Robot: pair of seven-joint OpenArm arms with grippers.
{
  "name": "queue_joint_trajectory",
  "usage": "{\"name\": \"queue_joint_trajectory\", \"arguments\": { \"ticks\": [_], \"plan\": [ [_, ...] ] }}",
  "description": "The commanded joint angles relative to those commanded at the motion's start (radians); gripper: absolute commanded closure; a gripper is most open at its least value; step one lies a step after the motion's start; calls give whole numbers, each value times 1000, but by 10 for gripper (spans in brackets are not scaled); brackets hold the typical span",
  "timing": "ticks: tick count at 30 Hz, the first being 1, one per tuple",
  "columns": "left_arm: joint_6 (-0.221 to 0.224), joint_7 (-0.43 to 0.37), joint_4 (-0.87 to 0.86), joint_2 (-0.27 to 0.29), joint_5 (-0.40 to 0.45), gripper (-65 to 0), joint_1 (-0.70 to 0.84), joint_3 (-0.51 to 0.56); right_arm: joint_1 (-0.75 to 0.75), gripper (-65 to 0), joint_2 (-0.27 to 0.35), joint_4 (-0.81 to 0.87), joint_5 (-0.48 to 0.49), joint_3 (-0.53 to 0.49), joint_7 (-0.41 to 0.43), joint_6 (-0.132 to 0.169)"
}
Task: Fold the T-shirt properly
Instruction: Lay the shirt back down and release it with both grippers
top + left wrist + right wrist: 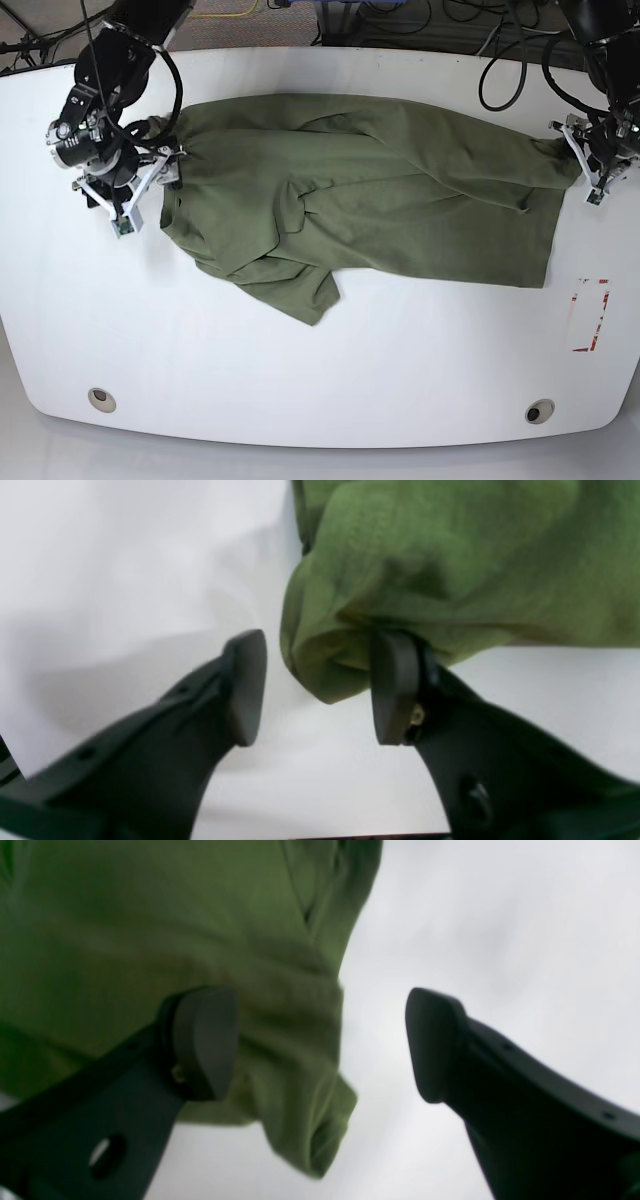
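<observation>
Early going here: the T-shirt (pixel 370 190) lies spread across the far half of the table (pixel 330 380), reaching nearly from one side edge to the other, rumpled, with no neat fold in it yet. One loose flap spills toward the near edge. All the real folding looks yet to be done. The left claw (pixel 312 690) has its jaws apart, a bunched corner of cloth lying against one pad. The right claw (pixel 320 1045) is spread wide too, fabric draped by one finger, nothing pinched. The cloth is soft olive knit, matte, falling in thick creases; the table is smooth, white, round-cornered.
</observation>
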Motion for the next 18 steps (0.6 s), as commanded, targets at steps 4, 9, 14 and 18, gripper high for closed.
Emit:
{"name": "queue_joint_trajectory", "arguments": {
  "ticks": [4,9,14,18],
  "plan": [
    [0,2,54,0,0,-308,-9,-3,64,-496,18,-94,0,-2,31,0],
    [0,2,126,0,-43,-311,-11,-35,129,-496,37,-227,0,-8,101,0],
    [0,2,141,0,-109,-311,-41,-64,190,-496,61,-377,0,-9,157,0],
    [0,2,137,0,-107,-308,-55,-75,196,-496,68,-434,0,-9,190,0]
  ]
}}
